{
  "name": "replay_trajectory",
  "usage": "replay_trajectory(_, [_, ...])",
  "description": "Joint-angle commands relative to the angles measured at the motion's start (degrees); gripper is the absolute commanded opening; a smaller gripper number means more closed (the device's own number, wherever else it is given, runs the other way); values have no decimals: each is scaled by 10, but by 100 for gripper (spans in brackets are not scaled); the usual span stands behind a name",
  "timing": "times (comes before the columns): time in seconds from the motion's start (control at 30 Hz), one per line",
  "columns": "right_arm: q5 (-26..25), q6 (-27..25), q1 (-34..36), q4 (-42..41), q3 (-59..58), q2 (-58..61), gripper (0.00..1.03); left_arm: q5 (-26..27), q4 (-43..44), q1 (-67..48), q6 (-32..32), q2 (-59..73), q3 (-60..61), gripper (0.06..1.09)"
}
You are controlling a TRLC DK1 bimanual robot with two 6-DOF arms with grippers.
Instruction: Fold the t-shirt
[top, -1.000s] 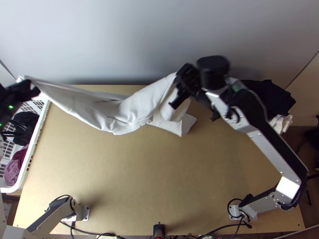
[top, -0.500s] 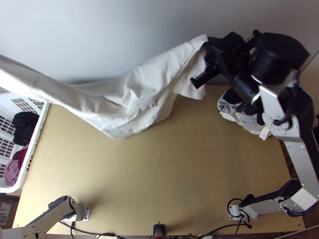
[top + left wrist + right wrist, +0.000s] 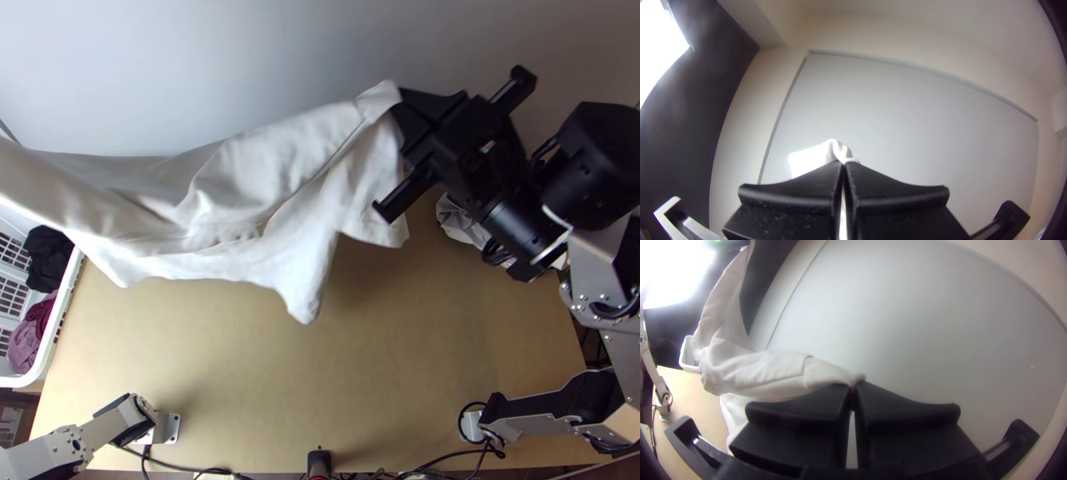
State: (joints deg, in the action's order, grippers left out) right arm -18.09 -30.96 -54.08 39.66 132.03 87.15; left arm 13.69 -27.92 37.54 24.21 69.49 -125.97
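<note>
White t-shirt sags in loose folds over the table's far edge and far-left corner | left gripper clamps one end | right gripper pinches the other

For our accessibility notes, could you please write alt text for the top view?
A white t-shirt hangs bunched above a wooden table, one end held by the right gripper; a laundry basket stands at left.

Left arm leans out past the top view's left edge; right arm is raised, bent. Left pincer and right pincer are pinched together.
</note>
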Motion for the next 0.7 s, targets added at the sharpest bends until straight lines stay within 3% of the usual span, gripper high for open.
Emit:
replay_trajectory(0.0, [-3,-10,-78,24,4,10,3,-4,33,39,18,15,-33,9])
replay_trajectory(0.27, [46,38,-145,104,-9,48,3,-11,30,-20,44,64,-22,9])
replay_trajectory(0.4, [71,64,-144,120,-31,57,3,-80,25,-153,12,119,-18,9])
replay_trajectory(0.67, [142,112,-12,103,-112,52,3,-122,33,-301,-39,195,65,9])
